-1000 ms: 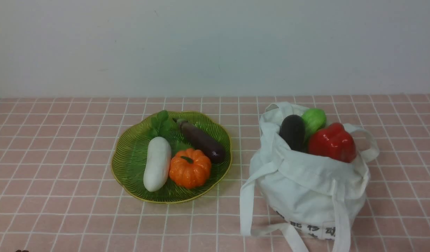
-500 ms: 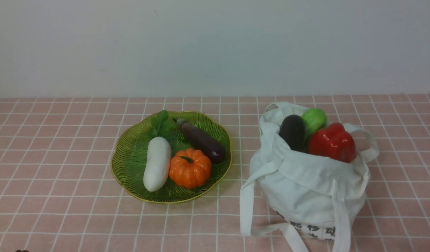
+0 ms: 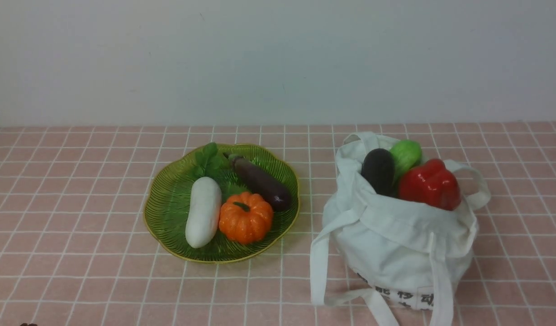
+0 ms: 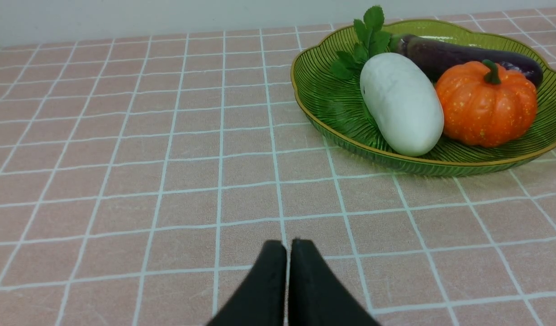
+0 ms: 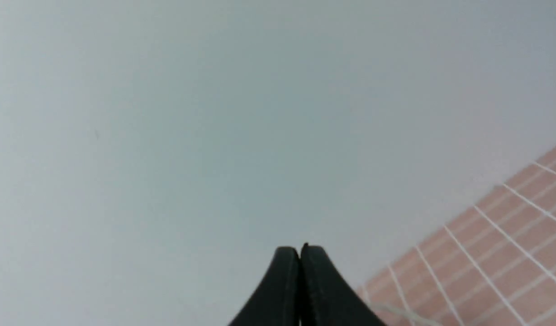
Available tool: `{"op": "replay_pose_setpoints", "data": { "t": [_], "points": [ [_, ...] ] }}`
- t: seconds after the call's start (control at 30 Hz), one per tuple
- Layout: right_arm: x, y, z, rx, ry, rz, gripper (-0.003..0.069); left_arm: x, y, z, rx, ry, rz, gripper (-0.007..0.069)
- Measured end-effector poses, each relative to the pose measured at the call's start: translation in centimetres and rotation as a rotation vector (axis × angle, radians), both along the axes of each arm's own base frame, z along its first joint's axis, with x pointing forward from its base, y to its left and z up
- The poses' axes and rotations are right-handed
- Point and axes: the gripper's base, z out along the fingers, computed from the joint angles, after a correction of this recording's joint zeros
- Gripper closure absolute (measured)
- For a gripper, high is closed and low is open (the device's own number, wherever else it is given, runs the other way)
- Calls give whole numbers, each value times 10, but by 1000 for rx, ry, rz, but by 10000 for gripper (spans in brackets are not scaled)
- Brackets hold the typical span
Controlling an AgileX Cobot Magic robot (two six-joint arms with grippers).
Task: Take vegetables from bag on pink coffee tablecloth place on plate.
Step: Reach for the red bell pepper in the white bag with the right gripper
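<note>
Left wrist view: left end effector (image 4: 287, 246) pressed together over the pink coffee tablecloth (image 4: 124, 158); right end effector (image 5: 299, 253) likewise (aimed at wall (image 5: 214, 113)). Farther right, bag (image 3: 395, 244) holding red pepper (image 3: 429, 183), eggplant (image 3: 378, 171), green vegetable (image 3: 405, 154); left of it, plate (image 3: 169, 203).

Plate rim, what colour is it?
Yellow, around the ribbed translucent green plate; clearest in the left wrist view.

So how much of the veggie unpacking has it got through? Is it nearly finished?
Partly done. On the plate lie a white gourd, an orange pumpkin, a long purple eggplant and a leafy sprig. Nothing is in hand: the left gripper and right gripper are both shut and empty. Left to move: the red bell pepper, dark eggplant and light green vegetable poking out of the white bag.
</note>
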Motion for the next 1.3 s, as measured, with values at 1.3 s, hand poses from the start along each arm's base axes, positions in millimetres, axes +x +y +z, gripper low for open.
{"op": "replay_pose_setpoints", "data": {
  "t": [1.3],
  "points": [
    [210,75,144,-759,965,644,622,0,0,0,0,0,0,630]
  ]
}}
